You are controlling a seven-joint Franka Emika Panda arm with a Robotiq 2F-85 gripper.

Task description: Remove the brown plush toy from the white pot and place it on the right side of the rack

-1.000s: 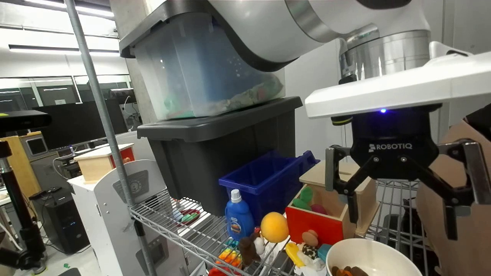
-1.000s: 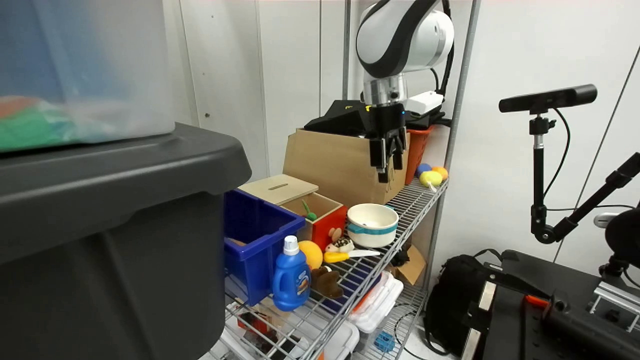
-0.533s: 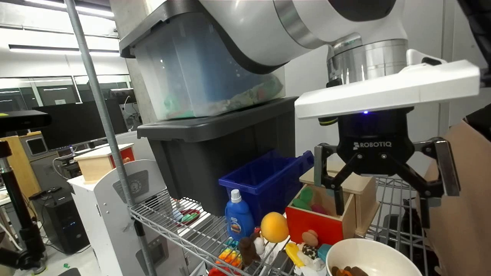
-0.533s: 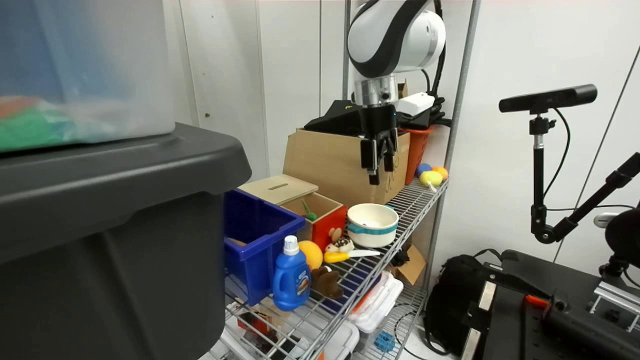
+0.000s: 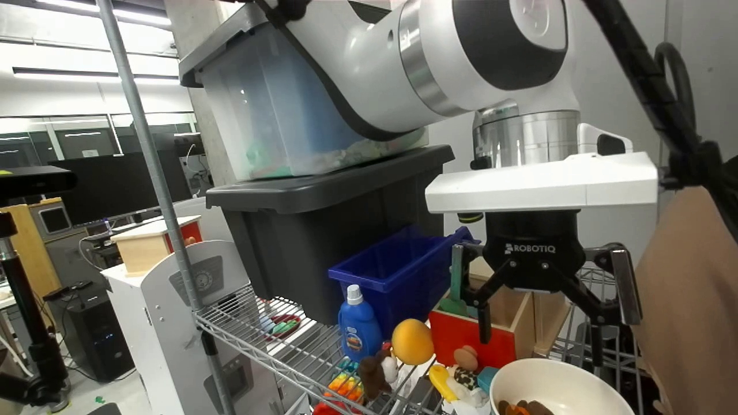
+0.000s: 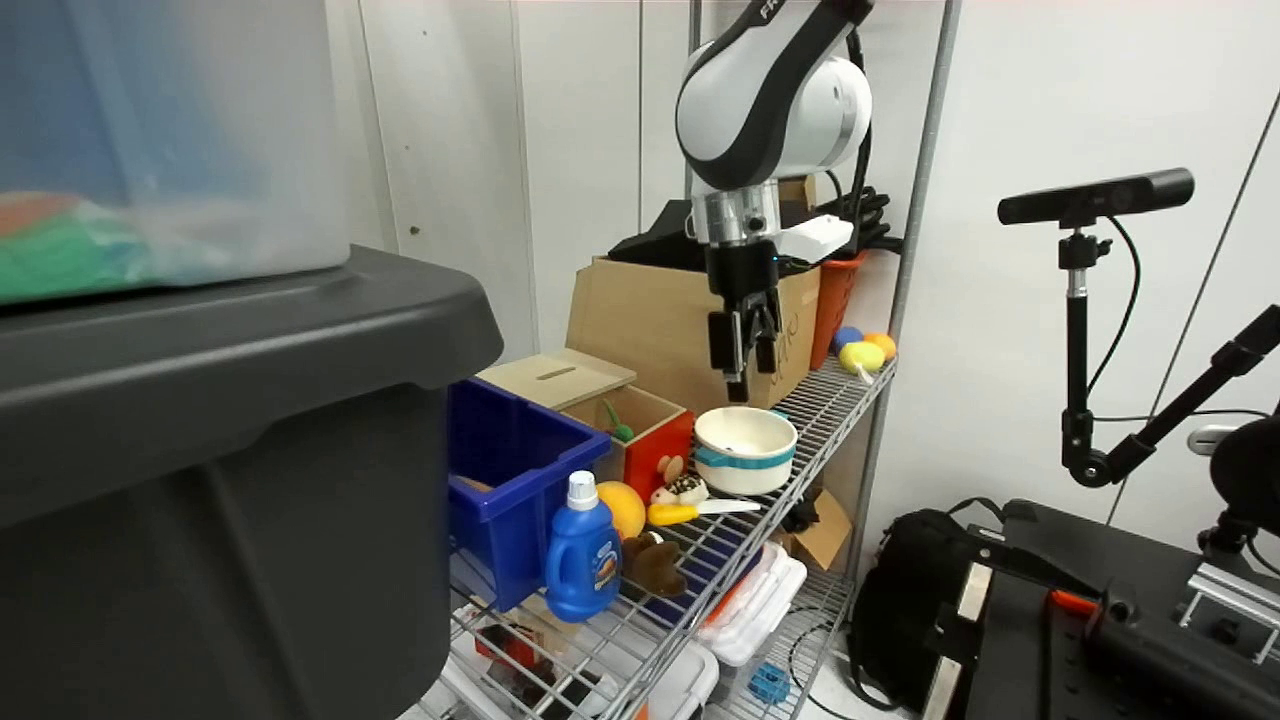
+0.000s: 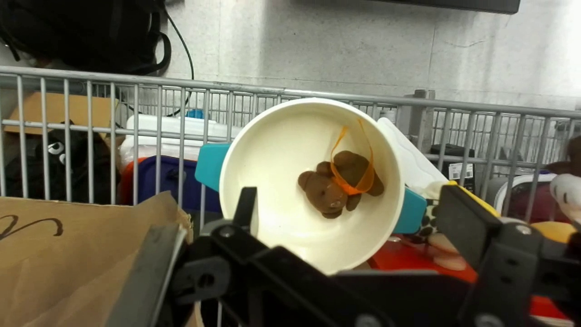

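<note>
Clearly, room between toy [image 7: 330, 186] and pot rim [image 7: 313, 101]

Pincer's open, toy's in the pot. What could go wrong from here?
Rim strike: the pincer is wide open, and in the wrist view one finger shows outside the white pot, so lowering as is might hit the rim.
Tight fit: the brown plush toy lies toward one side, possibly leaving little room for a finger by the wall.
Snag: the orange ribbon on the toy has a loose loop that could catch.
</note>
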